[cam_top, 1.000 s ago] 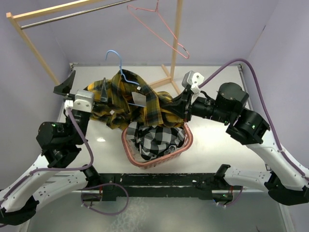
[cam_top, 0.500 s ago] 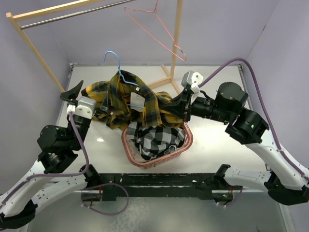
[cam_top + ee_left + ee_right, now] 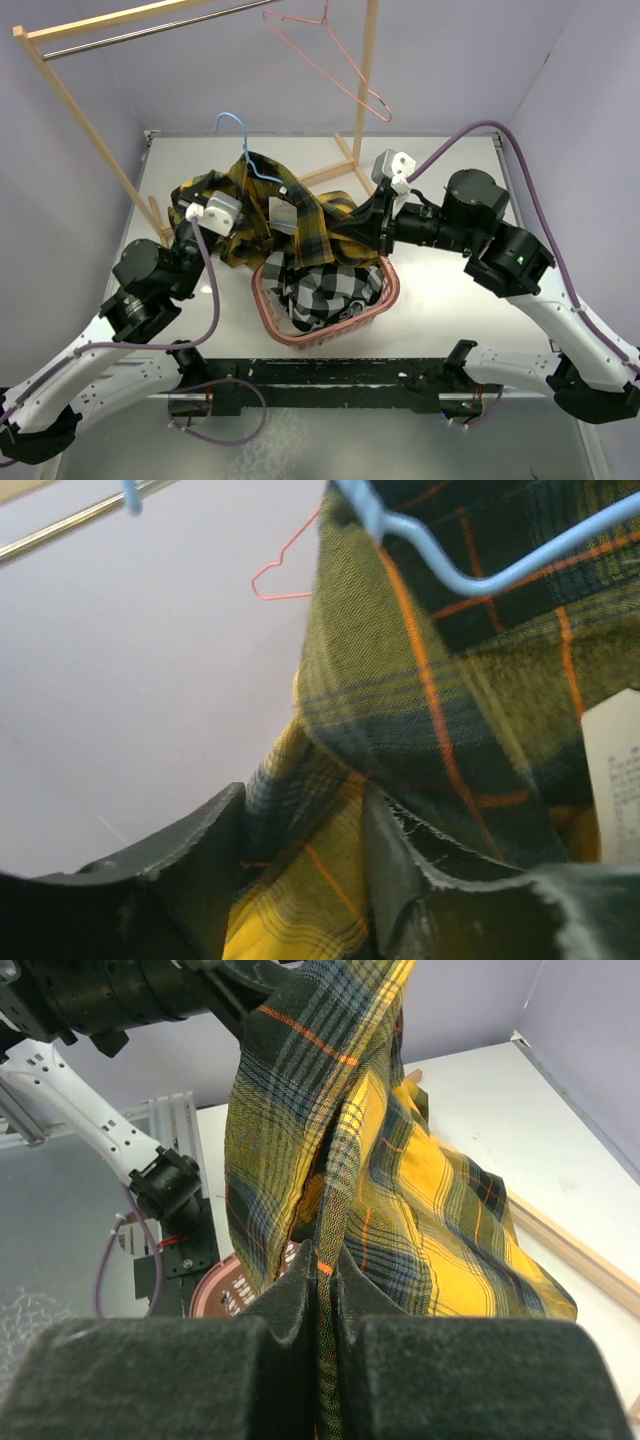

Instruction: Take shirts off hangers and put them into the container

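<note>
The yellow and dark plaid shirt [image 3: 290, 215] hangs bunched on the light blue hanger [image 3: 232, 124] above the pink container [image 3: 383, 295]. My right gripper [image 3: 352, 226] is shut on a narrow edge of this shirt [image 3: 400, 1170], the strip pinched between its fingertips [image 3: 322, 1260]. My left gripper [image 3: 222, 192] is pushed into the shirt's left side. Its jaws [image 3: 305, 810] stand open with a yellow fold [image 3: 300, 890] between them, under the blue hanger [image 3: 470, 575]. The black and white shirt [image 3: 320, 285] lies in the container. The pink hanger [image 3: 330, 60] hangs bare on the rack.
The wooden rack [image 3: 60, 85] with its metal rod [image 3: 140, 35] stands at the back left, its post [image 3: 368, 70] and foot [image 3: 330, 172] behind the shirt. The container's rim [image 3: 215, 1295] and my left arm [image 3: 120, 995] show in the right wrist view.
My left arm has swung right and into the shirt's left side, and its jaws have narrowed around a fold. The right gripper has held its pinch almost still.
</note>
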Controlling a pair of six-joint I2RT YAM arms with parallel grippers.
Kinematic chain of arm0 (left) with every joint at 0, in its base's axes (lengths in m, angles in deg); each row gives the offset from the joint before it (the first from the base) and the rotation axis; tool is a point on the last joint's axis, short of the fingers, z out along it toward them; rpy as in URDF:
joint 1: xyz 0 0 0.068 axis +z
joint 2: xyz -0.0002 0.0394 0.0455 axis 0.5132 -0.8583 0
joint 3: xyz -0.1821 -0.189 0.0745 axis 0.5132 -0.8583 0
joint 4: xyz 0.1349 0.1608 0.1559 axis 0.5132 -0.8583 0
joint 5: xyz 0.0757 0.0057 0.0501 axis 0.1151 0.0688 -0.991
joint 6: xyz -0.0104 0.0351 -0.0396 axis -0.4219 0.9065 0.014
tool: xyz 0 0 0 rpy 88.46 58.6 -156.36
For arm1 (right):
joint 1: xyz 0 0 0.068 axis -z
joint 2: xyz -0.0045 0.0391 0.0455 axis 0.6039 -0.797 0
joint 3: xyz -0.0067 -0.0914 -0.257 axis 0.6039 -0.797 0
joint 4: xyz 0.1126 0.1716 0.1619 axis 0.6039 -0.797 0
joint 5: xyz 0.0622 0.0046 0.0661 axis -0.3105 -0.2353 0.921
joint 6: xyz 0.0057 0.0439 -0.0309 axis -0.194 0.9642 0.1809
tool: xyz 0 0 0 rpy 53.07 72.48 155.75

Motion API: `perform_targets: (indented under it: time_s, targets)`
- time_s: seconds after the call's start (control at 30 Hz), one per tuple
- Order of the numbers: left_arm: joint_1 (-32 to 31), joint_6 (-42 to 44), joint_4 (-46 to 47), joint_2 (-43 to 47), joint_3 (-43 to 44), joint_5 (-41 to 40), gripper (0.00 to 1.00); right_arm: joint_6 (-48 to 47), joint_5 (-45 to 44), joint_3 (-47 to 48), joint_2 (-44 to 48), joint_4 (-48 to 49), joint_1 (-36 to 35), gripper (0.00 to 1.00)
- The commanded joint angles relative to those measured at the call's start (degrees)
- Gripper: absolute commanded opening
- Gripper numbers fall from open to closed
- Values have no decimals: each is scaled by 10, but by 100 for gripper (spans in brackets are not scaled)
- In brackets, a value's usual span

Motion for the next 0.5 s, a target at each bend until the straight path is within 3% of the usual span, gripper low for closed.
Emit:
perform_targets:
  time_s: [0.0, 0.03, 0.07, 0.27, 0.33, 0.47]
  targets:
    - [1, 14, 36, -29, 8, 1, 29, -5, 37, 16, 8, 28, -4, 0]
    - [1, 14, 48, -33, 4, -13, 8, -8, 37, 15, 7, 28, -4, 0]
    - [1, 17, 59, -33, -3, -26, 0, -11, 33, 15, 6, 27, -4, 0]
    - [1, 50, 137, -22, -51, -102, 0, -19, -63, 30, -30, 21, -4, 2]
    - [2, 66, 152, -31, -52, -137, 0, -24, -128, 43, -50, 18, -4, 31]
    - [2, 95, 143, -74, -15, -213, 0, -34, -253, 92, -89, 7, -4, 60]
